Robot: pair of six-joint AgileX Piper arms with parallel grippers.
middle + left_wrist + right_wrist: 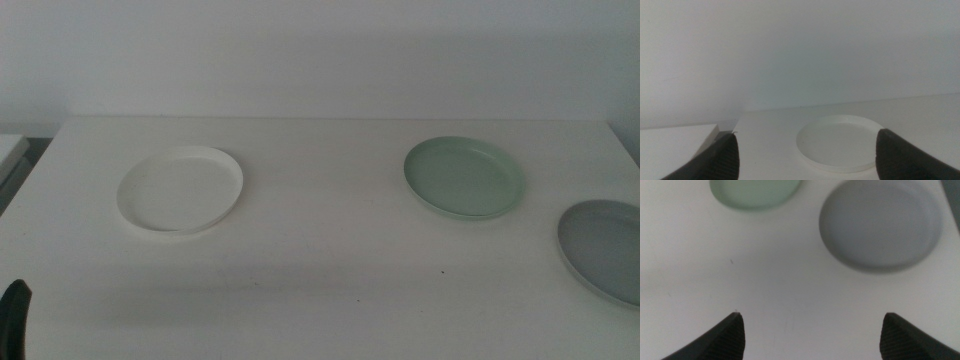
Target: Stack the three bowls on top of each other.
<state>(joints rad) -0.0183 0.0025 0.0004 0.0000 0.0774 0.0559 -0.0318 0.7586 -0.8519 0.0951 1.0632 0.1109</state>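
White table [330, 290] under a plain pale wall, dim light; left gripper [805, 155] has jaws spread wide, nothing between them, parked raised by the table's near-left corner, only a dark sliver in the middle view; white bowl [839, 143] sits just ahead of it, centred between the jaws; right gripper [812, 332] also released and empty, hanging above bare tabletop, out of the middle view; grey bowl [881, 224] lies beyond it, mint green bowl [755, 192] next to that, near but not touching; white bowl well apart on the table's left half; nothing stacked yet. Risks, my read: rims are low, so a shallow pinch could slip; grey bowl sits at the table's right edge, a nudge could push it off.
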